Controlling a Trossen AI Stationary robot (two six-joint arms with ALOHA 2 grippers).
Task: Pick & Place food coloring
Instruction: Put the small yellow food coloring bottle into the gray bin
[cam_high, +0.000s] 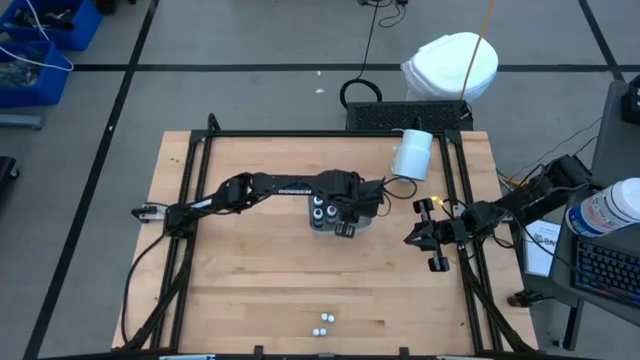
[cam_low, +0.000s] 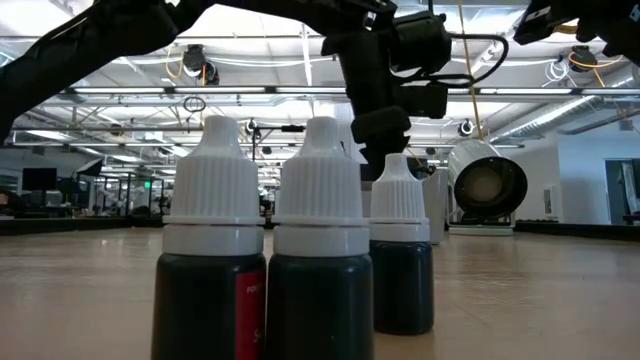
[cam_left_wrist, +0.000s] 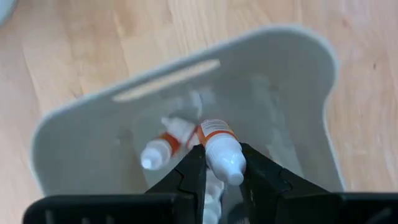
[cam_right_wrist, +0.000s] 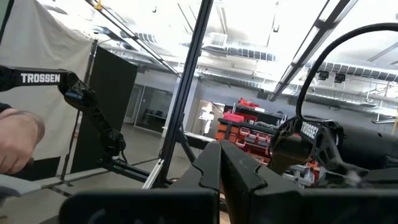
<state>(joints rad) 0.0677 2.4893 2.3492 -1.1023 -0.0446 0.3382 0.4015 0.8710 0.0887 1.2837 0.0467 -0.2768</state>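
One little food coloring bottle is pinched in the left gripper right above the grey tray, and it could slip or bounce out if let go too high, while the right gripper, pressed together, waits by the tabletop's edge.

Light wooden table, grey tray near its centre, white cylinder toward the far edge, four food coloring bottles by the near edge
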